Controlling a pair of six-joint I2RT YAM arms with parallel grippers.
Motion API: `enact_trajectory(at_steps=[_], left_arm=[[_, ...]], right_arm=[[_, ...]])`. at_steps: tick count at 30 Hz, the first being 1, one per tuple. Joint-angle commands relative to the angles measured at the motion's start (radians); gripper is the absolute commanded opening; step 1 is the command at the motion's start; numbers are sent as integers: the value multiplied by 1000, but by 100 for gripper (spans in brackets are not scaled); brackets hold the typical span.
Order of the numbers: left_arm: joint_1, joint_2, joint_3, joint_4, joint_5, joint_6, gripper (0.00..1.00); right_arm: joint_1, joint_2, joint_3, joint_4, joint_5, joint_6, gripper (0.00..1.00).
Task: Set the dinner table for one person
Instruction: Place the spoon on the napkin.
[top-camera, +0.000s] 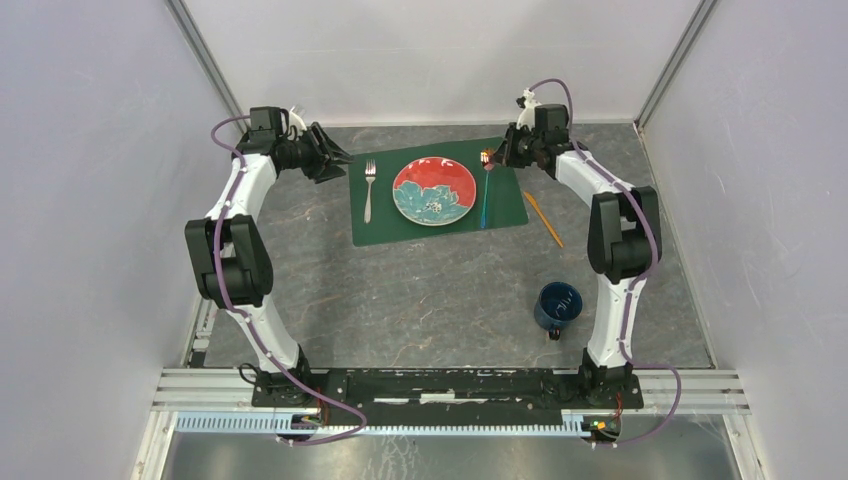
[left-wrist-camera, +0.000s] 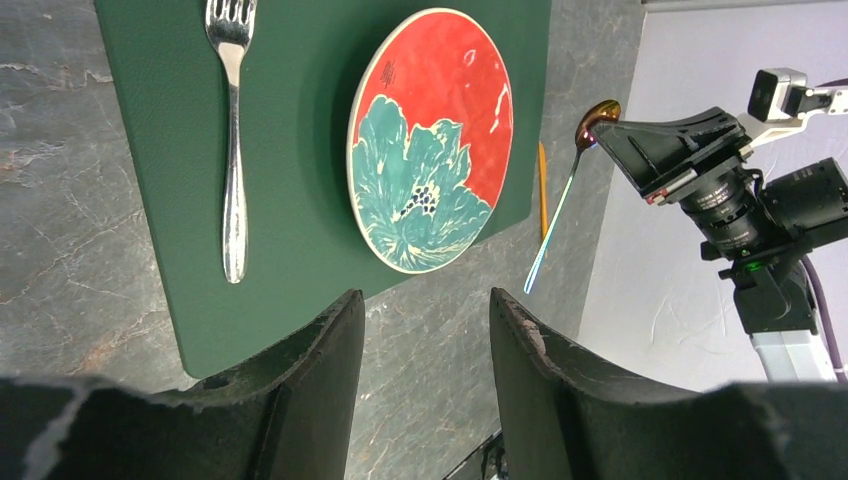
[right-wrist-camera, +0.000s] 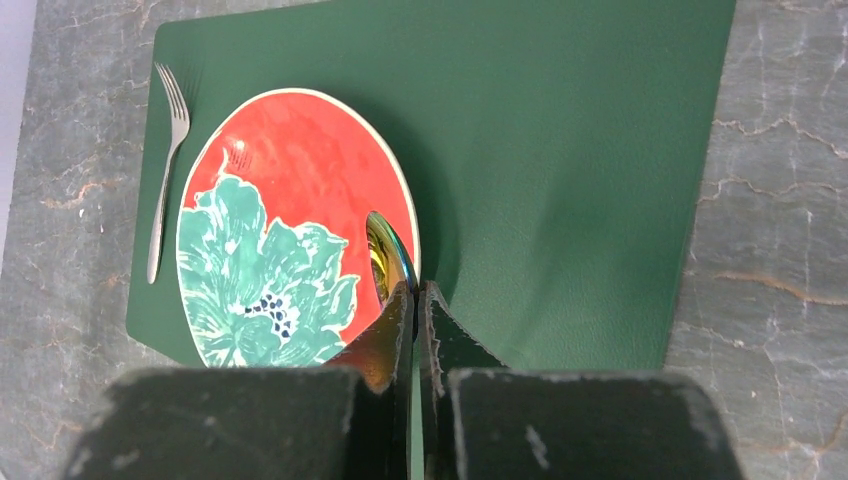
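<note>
In the top view, the dinner table (top-camera: 450, 290) is seen as a dark grey, faintly veined slab spread beneath both arms. A green placemat (top-camera: 400, 228) is laid between the two grippers, with a red-and-teal plate (top-camera: 434, 190) on it. A fork (top-camera: 369, 192) is set on the side toward the left gripper (top-camera: 325, 158), which is held spread and empty just beside the mat's edge. The right gripper (top-camera: 492, 158) is clamped on the bowl end of a spoon (top-camera: 485, 195), whose handle runs back from the fingers alongside the plate. An orange stick (top-camera: 544, 218) and a blue mug (top-camera: 557, 305) are left off the mat, back toward that arm's base.

In the left wrist view, nothing is seen between the parted fingers; stone is shown below them.

In the right wrist view, the fingers are pressed together on the spoon's bowl, just beside the plate's rim. Whether the handle rests on the mat cannot be told.

Mat, plate and fork are judged done; the spoon is not yet released, and the mug and stick appear unplaced.
</note>
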Motion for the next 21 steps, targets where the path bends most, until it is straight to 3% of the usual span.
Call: enact_trajectory(at_steps=[1, 11, 21], left_arm=[[8, -27, 46, -2, -14, 26, 56], [8, -41, 42, -14, -45, 20, 56], [7, -75, 4, 11, -75, -4, 56]], right_arm=[[-10, 43, 91, 27, -42, -7, 0], [-26, 104, 191, -93, 27, -124, 0], [-28, 136, 163, -126, 59, -191, 0]])
